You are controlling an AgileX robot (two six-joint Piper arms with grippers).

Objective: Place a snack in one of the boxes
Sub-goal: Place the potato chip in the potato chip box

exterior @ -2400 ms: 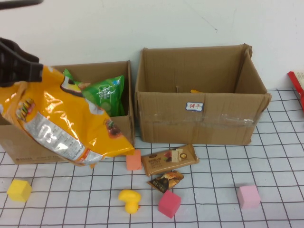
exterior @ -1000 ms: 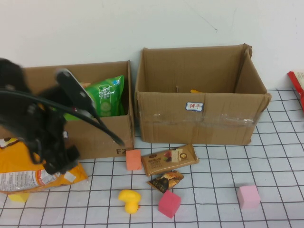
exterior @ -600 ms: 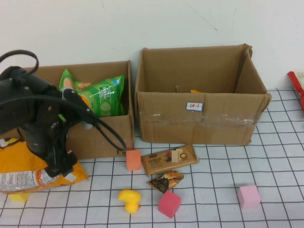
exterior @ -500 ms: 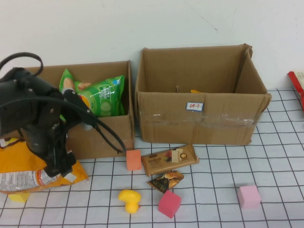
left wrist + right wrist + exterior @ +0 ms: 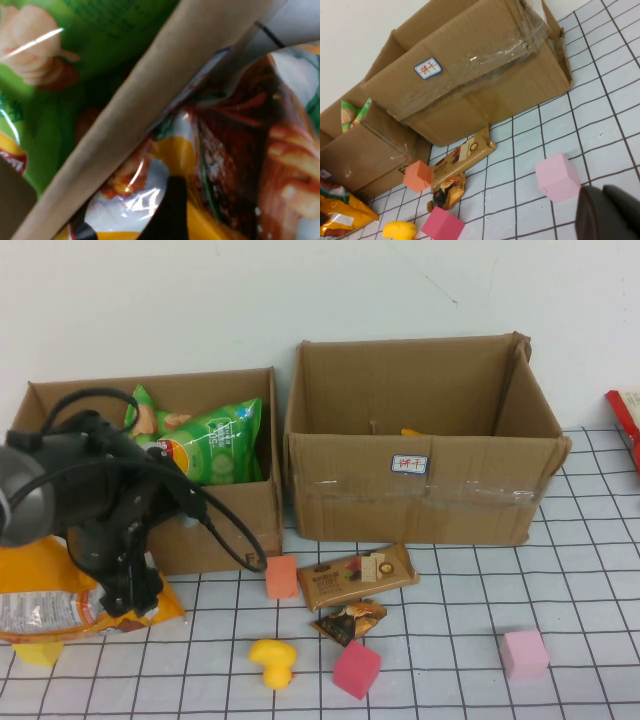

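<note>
Left gripper (image 5: 128,592) is down on the big orange snack bag (image 5: 50,590), lying on the gridded table (image 5: 450,600) in front of the lower brown cardboard box (image 5: 215,525); its opening I cannot tell. Inside that box sits a green chip bag (image 5: 215,440). Right gripper (image 5: 610,215) hovers near the pink cube (image 5: 559,177), before the taller taped box (image 5: 420,475).
</note>
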